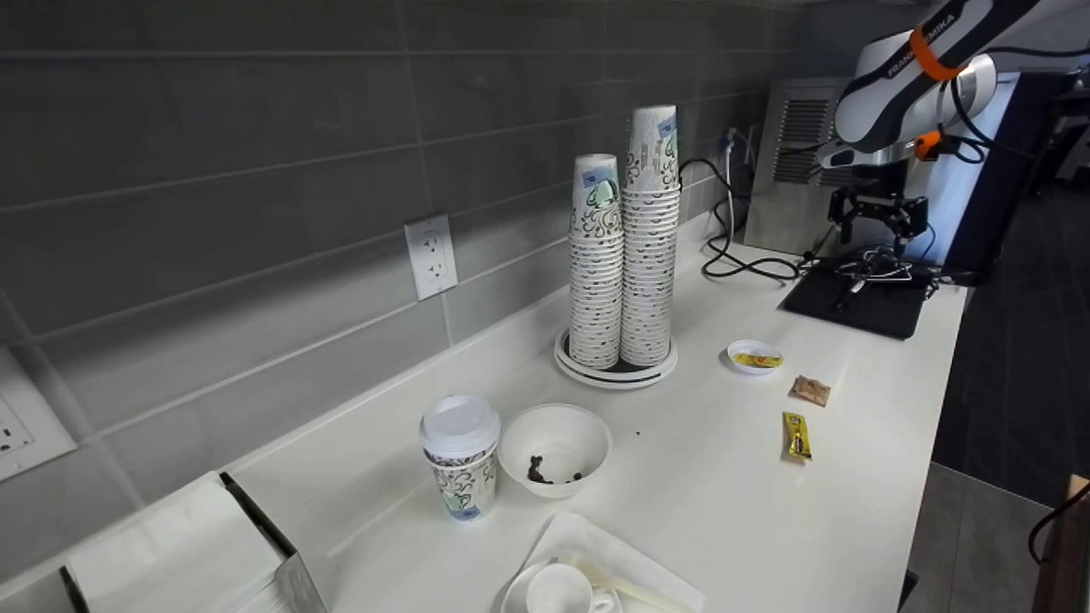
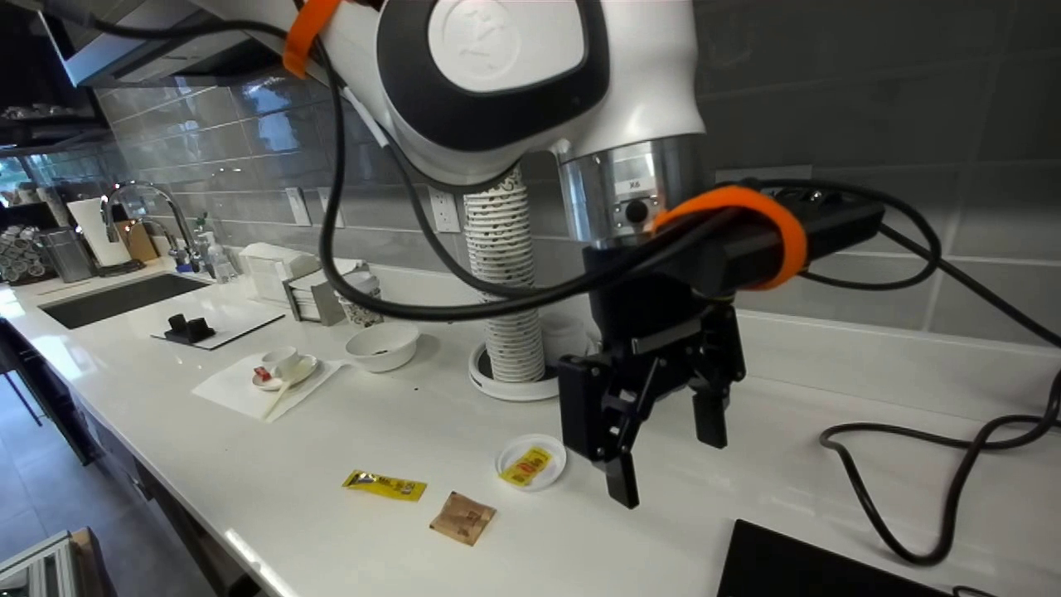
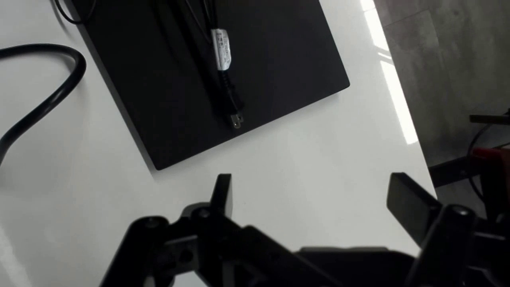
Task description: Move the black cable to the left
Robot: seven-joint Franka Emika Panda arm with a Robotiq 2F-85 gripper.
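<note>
The black cable (image 1: 794, 274) lies in loose curves on the white counter by the tiled wall. It loops at the right in an exterior view (image 2: 924, 560) and bends at the left edge of the wrist view (image 3: 55, 97). My gripper (image 3: 312, 193) is open, with only bare counter between its fingers. In an exterior view my gripper (image 2: 668, 460) hangs above the counter, apart from the cable, between it and the small white dish. My gripper also shows in an exterior view (image 1: 874, 237).
A flat black slab (image 3: 279, 71) lies beside the cable, with a thinner plug cord (image 3: 222, 50) on it. Tall paper cup stacks (image 1: 596, 289) stand by the wall. A white dish (image 2: 551, 477), a brown packet (image 2: 462, 518) and a yellow packet (image 2: 385, 485) lie nearby.
</note>
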